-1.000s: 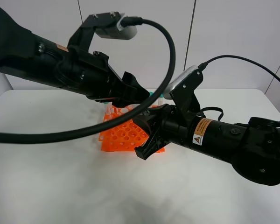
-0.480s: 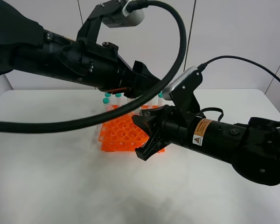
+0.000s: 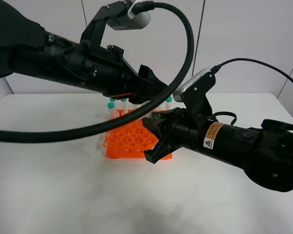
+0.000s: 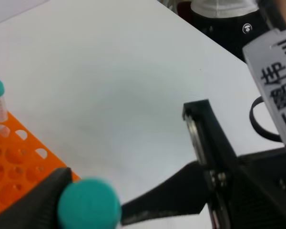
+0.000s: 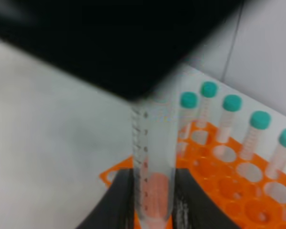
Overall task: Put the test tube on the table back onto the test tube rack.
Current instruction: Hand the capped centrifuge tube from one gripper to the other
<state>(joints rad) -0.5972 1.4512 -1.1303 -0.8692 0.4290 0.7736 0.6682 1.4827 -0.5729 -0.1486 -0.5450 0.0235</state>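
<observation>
The test tube (image 5: 152, 152) stands upright over the orange test tube rack (image 3: 127, 141). In the right wrist view my right gripper (image 5: 154, 191) has a finger tight against each side of the tube's lower part. The tube's top is hidden behind the blurred black left arm. In the left wrist view its teal cap (image 4: 88, 206) sits between the fingers of my left gripper (image 4: 91, 212). In the exterior view the tube is hidden where my left gripper (image 3: 157, 93) meets my right gripper (image 3: 150, 139).
Several other teal-capped tubes (image 5: 232, 114) stand in the rack's back rows, also seen in the exterior view (image 3: 111, 106). The rack (image 4: 9, 167) rests mid-table on the white table (image 3: 63, 195). The right arm's wrist camera (image 4: 276, 71) is close to the left gripper.
The left arm has risen and moved right, uncovering the tubes at the rack's back. The right gripper has shifted slightly right.
</observation>
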